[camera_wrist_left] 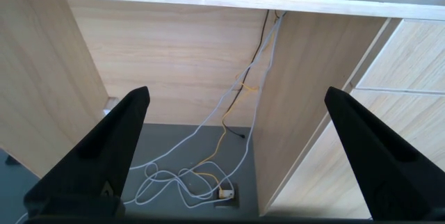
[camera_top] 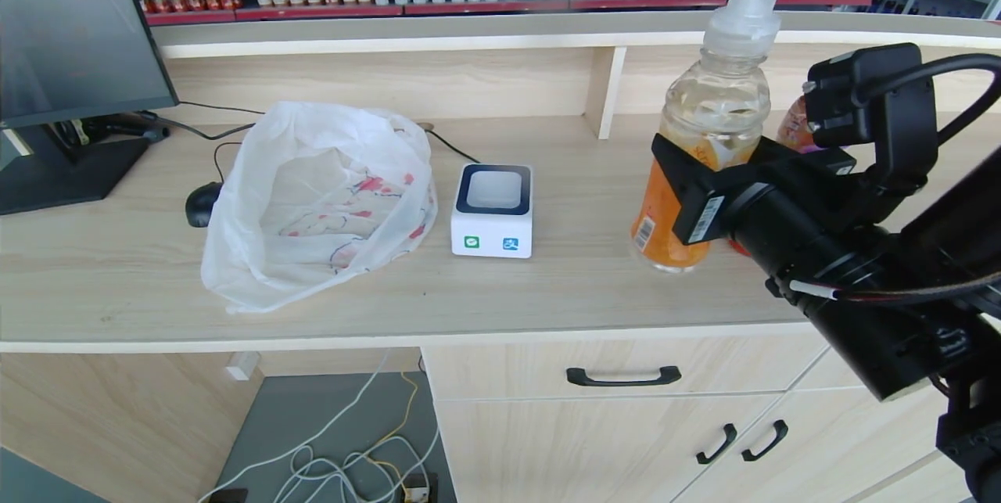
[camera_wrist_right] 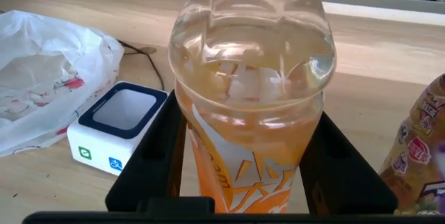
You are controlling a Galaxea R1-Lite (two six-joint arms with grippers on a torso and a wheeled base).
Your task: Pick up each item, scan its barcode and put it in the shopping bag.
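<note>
An upright bottle [camera_top: 712, 112] with an orange label, a clear upper part and a white cap is over the right of the counter, its base well above the top. My right gripper [camera_top: 704, 186] is shut on its middle; the right wrist view shows the bottle [camera_wrist_right: 250, 64] between the black fingers [camera_wrist_right: 149, 175]. The white scanner box [camera_top: 493, 210] stands to its left, and further left lies the open white shopping bag [camera_top: 321, 198]. A second colourful item [camera_top: 791, 127] stands behind the right gripper. My left gripper [camera_wrist_left: 236, 154] hangs open above and in front of the counter edge, holding nothing.
A monitor [camera_top: 70, 41] and a black mouse [camera_top: 202, 204] occupy the counter's left end. A raised shelf wall [camera_top: 391, 80] runs along the back. Drawers with black handles [camera_top: 623, 376] sit under the counter, with loose cables [camera_wrist_left: 208, 175] in the open bay.
</note>
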